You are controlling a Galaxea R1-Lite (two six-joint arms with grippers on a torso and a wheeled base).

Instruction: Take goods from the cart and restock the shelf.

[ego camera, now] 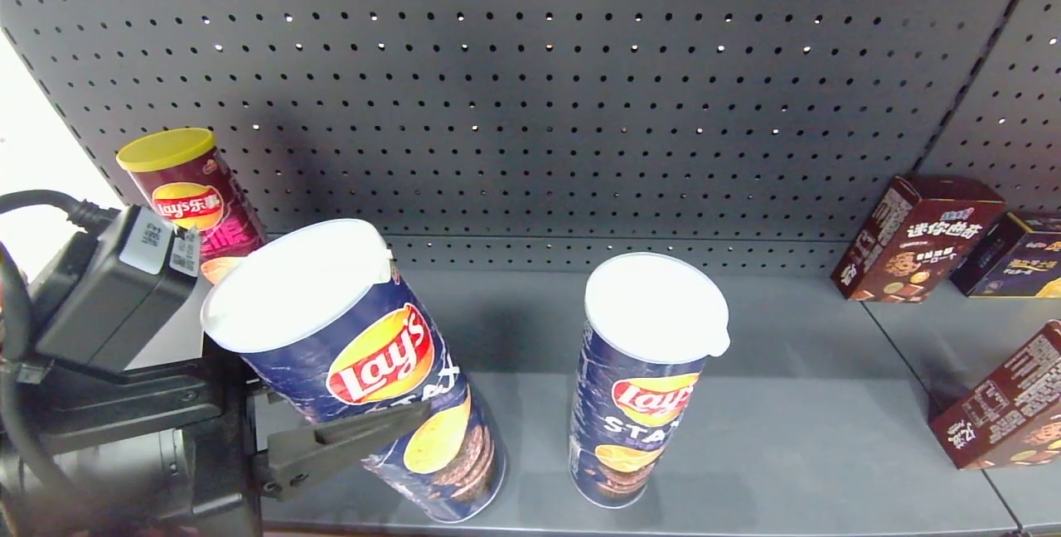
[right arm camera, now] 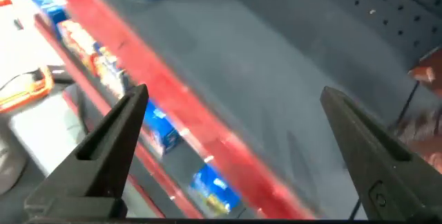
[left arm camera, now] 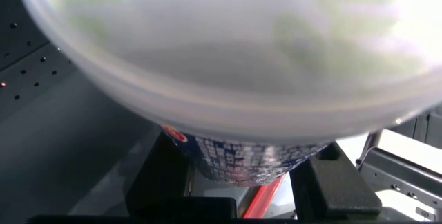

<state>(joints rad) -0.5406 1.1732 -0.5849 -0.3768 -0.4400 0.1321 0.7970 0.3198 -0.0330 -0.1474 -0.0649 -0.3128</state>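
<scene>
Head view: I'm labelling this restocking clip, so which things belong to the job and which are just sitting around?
In the job:
- tilted blue chip can, clamped in the left gripper
- grey shelf

Just sitting on the shelf:
- upright blue chip can
- red chip can with a yellow lid
- brown snack boxes

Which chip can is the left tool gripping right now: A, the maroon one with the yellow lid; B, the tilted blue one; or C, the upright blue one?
B: the left tool is closed around the tilted blue can, while the upright blue can and the maroon can stand free on the shelf.
</scene>
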